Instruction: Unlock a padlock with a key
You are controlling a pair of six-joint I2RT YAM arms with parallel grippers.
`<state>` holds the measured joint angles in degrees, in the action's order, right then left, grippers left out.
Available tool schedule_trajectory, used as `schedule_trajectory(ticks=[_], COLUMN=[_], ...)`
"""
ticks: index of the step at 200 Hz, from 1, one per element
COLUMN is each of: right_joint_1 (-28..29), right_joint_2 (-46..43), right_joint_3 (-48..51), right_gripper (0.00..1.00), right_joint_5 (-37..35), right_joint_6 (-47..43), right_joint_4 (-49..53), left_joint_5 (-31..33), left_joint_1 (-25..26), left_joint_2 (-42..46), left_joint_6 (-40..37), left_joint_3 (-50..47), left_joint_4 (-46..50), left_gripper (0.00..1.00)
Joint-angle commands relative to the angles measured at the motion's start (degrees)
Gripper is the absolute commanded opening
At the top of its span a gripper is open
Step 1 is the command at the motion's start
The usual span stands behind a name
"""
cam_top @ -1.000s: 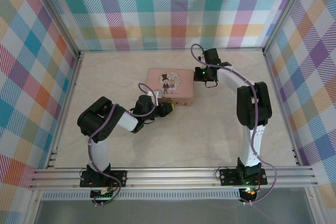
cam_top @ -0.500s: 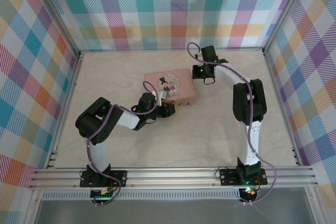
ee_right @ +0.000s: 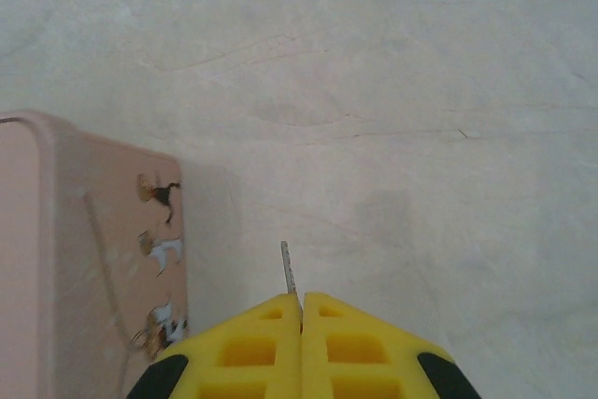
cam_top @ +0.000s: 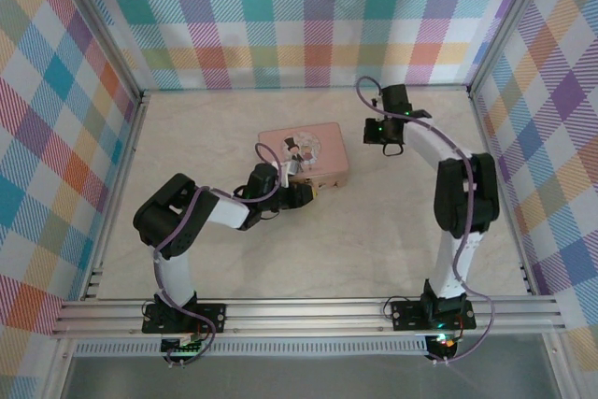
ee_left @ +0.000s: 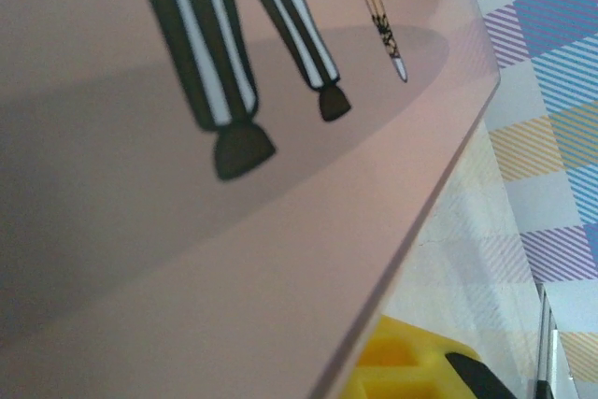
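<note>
In the right wrist view my right gripper (ee_right: 301, 302) is shut on the key (ee_right: 287, 270), whose thin metal blade sticks out past the yellow fingertips above bare table. The top view puts this gripper (cam_top: 386, 140) to the right of the pink tin (cam_top: 304, 158), apart from it. My left gripper (cam_top: 306, 195) sits against the tin's near edge. Its wrist camera looks across the pink lid (ee_left: 234, 231) at very close range, with one yellow finger (ee_left: 411, 366) showing below the lid's edge. The padlock is hidden.
The tin's side wall (ee_right: 103, 259), printed with small figures, stands left of the key. Checked cloth walls (cam_top: 308, 16) and an aluminium frame (cam_top: 308, 310) close the table (cam_top: 374, 240) in.
My right gripper has swung to the right, away from the tin's side, with the key still in it. The tin turned slightly. The left gripper stayed at the tin's near edge.
</note>
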<state>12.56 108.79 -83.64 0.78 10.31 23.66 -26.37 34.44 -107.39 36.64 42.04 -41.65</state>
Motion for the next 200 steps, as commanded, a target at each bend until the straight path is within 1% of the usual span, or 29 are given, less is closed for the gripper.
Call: schedule_trajectory(ticks=[1,31,59,108,124,169,200], right_joint_1=[-0.37,-2.71,-4.0,-4.86,-4.82,-4.82,-4.83], right_joint_2=[-6.83,-15.77,-23.12,-34.6,-37.86,-44.74,-48.23], right_joint_3=[5.02,15.07,22.46,31.98,34.03,40.53,45.0], right_gripper=[0.0,0.0,0.0,0.0,0.0,0.0,0.0], right_joint_5=[5.16,14.79,23.73,33.85,36.38,40.36,41.1], right_joint_6=[3.07,7.75,11.2,17.08,18.54,24.26,28.24], right_joint_4=[-3.71,-10.76,-15.85,-22.86,-24.45,-29.24,-32.95], left_joint_5=[-2.18,-2.48,-3.13,-3.27,-3.34,-3.25,-3.66], left_joint_1=[0.63,0.63,0.63,0.63,0.63,0.63,0.54], left_joint_2=[1.65,2.35,2.45,3.05,3.41,3.95,3.86], left_joint_6=[3.9,5.42,6.23,8.78,10.18,11.91,13.9], left_joint_3=[2.0,4.33,7.8,10.77,11.46,14.48,16.04], left_joint_4=[5.27,8.71,14.79,17.27,17.3,19.05,18.71], left_gripper=[0.16,0.15,0.13,0.14,0.14,0.14,0.15])
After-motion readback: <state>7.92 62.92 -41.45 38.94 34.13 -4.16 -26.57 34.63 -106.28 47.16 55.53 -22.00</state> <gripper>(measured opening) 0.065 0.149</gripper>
